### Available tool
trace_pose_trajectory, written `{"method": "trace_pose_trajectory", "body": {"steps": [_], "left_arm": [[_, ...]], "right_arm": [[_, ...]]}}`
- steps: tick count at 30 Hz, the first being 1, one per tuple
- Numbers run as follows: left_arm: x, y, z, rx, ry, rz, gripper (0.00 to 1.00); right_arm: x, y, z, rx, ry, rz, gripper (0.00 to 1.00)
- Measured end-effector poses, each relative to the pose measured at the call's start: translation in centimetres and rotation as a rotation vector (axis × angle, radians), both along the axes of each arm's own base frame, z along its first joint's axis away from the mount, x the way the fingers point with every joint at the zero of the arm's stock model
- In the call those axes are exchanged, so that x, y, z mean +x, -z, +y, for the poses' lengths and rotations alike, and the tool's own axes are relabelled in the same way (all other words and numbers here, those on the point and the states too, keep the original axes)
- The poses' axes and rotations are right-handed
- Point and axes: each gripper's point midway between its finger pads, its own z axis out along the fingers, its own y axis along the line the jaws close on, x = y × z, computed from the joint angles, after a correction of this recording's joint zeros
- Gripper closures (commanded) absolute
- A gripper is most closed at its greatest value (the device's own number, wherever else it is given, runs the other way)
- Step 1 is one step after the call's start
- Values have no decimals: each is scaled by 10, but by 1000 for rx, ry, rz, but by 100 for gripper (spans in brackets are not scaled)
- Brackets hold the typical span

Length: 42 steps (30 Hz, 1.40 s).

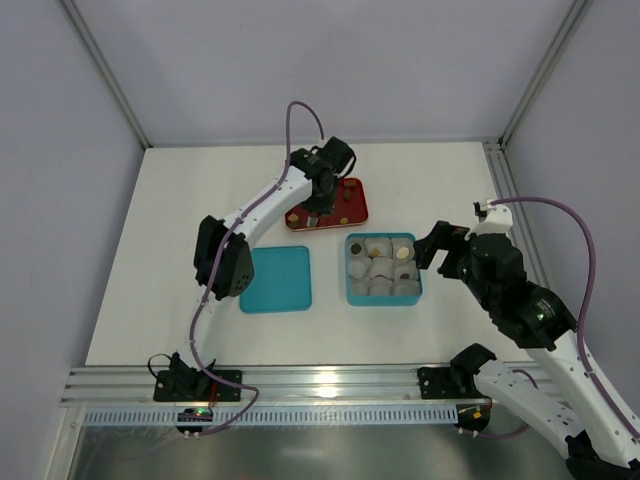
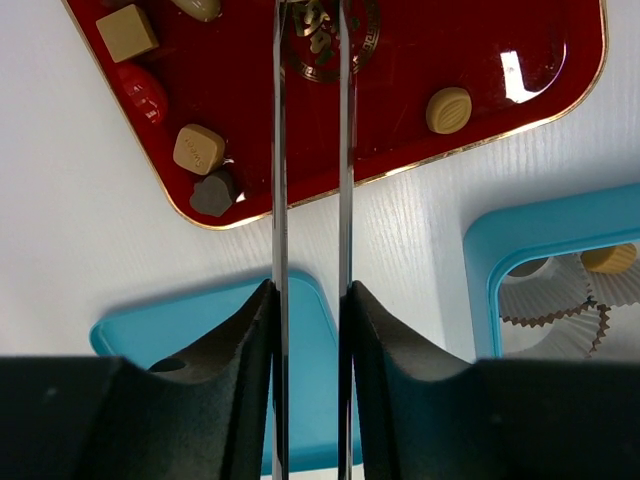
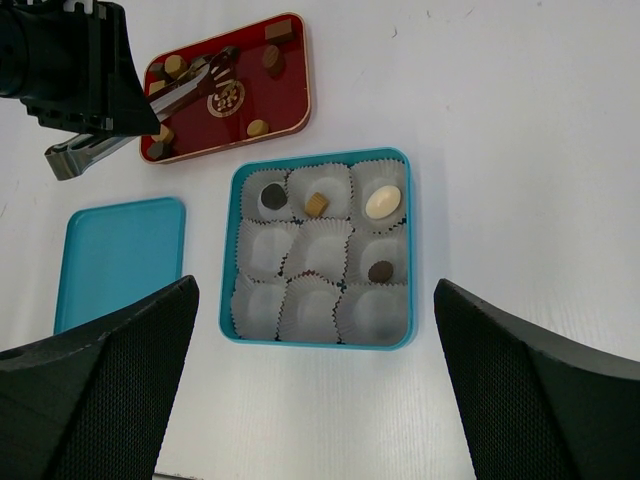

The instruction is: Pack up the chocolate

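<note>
Clamping a pair of thin metal tongs (image 2: pixel 278 150) in the left gripper (image 2: pixel 310 300), pressing on both blades from the outside. Reaching with them over the red tray (image 2: pixel 480 60), pointing the tips at its gold emblem (image 2: pixel 362 35). Leaving a narrow gap between the blades along their visible length. Not possible to tell whether pinching anything at the very tips, being cut off at the frame edge.

Hanging the right gripper (image 3: pixel 318 385) just off the right side of the teal box (image 3: pixel 228 260), spreading its jaws wide, holding nothing.

Finding the chocolate (image 2: pixel 199 149) in two places. Lying loose on the tray: a tan square (image 2: pixel 127 33), a dark piece (image 2: pixel 212 193), a tan round one (image 2: pixel 449 110) well apart. Sitting in the box's paper cups (image 3: pixel 320 250): dark disc (image 3: pixel 273 196), tan cube (image 3: pixel 317 204) and cream oval (image 3: pixel 383 202) across the far row, plus a brown piece (image 3: pixel 381 271) in the middle row's right cup.

Lying flat on the white table (image 1: pixel 200 200), left of the box and apart from it: the teal lid (image 3: pixel 120 260).
</note>
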Motion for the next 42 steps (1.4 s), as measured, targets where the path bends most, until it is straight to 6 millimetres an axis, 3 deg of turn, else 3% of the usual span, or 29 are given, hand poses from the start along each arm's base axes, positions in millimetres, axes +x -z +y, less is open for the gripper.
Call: {"method": "trace_pose_trajectory", "body": {"steps": [2, 14, 31, 37, 42], "left_arm": [[0, 0, 0, 1, 1, -1, 74], [-2, -2, 2, 5, 0, 4, 80], [-10, -50, 7, -54, 4, -56, 84], [-28, -62, 7, -78, 26, -50, 84], [-60, -79, -2, -104, 80, -57, 84]], "right_arm": [[0, 1, 0, -1, 0, 1, 0], [0, 4, 0, -5, 0, 9, 0], [0, 7, 0, -8, 0, 14, 0], [1, 13, 1, -15, -1, 25, 0], [4, 12, 3, -11, -4, 22, 0]]}}
